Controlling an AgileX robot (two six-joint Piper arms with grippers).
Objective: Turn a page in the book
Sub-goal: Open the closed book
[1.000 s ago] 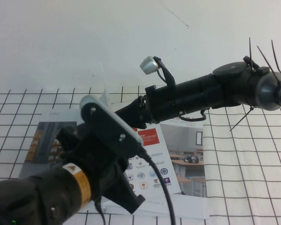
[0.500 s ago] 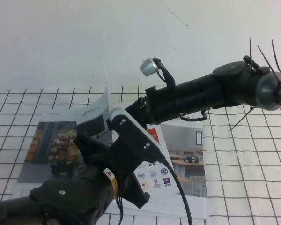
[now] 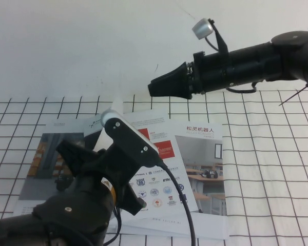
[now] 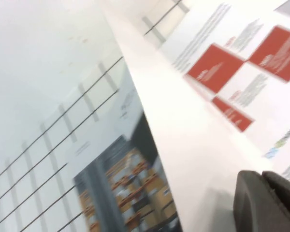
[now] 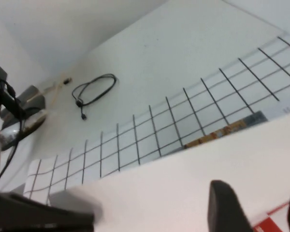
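- The page (image 3: 109, 123) stands raised above the open book (image 3: 167, 169), its white side toward the inner sheet with red squares, so it can fall over leftward.
- The left gripper (image 3: 100, 154) is raised against the page; whether it pinches cannot be told.
- The right gripper (image 3: 156, 88) hovers clear above, fingers spread in its wrist view, holding nothing.
- A warehouse brochure (image 3: 49, 154) lies beneath, left of the book.

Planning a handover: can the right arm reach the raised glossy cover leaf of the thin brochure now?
Probably yes. The right gripper, open, hangs in free air above and beyond the glossy cover leaf; the left gripper is raised over the thin brochure, leaving that approach open.
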